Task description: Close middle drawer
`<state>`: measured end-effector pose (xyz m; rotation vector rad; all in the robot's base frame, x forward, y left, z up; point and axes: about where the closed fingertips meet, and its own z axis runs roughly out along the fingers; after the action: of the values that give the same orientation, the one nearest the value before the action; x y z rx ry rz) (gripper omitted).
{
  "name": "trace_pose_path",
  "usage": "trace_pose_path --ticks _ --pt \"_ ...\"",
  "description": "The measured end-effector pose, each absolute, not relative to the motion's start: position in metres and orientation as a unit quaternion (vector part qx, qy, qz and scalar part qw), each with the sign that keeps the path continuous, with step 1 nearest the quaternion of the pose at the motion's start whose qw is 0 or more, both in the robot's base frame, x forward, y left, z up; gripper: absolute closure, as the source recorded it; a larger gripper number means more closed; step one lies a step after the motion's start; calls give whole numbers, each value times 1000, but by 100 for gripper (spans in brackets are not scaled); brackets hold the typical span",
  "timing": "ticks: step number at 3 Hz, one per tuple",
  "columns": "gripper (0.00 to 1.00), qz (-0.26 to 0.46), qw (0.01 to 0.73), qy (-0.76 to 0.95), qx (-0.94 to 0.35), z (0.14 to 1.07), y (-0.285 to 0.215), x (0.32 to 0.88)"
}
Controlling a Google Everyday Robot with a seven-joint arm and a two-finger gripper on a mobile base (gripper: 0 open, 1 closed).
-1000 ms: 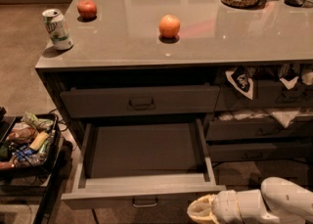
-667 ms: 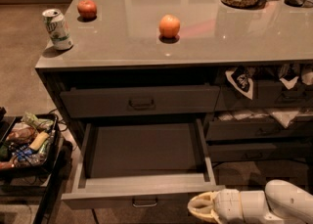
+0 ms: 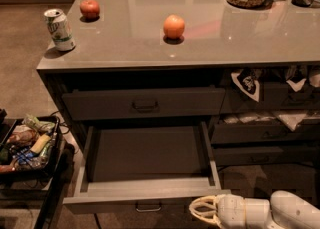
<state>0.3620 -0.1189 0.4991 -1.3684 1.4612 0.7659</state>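
Barely any shift since a second ago: gripper (image 3: 202, 211) sits at lower right of frame, just below the front right corner of the middle drawer (image 3: 110, 202); it is shut. Drawer stands pulled far out, lower centre.

Risk: a push at that corner, off the handle (image 3: 148, 206), may skew and jam the box, or slip underneath.

Glossy grey countertop (image 3: 200, 3) bears a can (image 3: 60, 29), upper left. Dim room.

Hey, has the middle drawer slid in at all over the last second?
No. The middle drawer still juts out just as far past the closed top drawer, and the gripper sits by its front panel's right end.
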Motion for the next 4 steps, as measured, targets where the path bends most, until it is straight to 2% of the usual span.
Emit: trace_pose_path --ticks 1,2,3,4 --pt "100 314 478 599 -560 499 -119 362" --pt "100 301 507 614 -525 492 -115 365" --pt "100 264 560 637 -460 477 -107 372" --pt "100 200 583 656 -437 468 -110 381"
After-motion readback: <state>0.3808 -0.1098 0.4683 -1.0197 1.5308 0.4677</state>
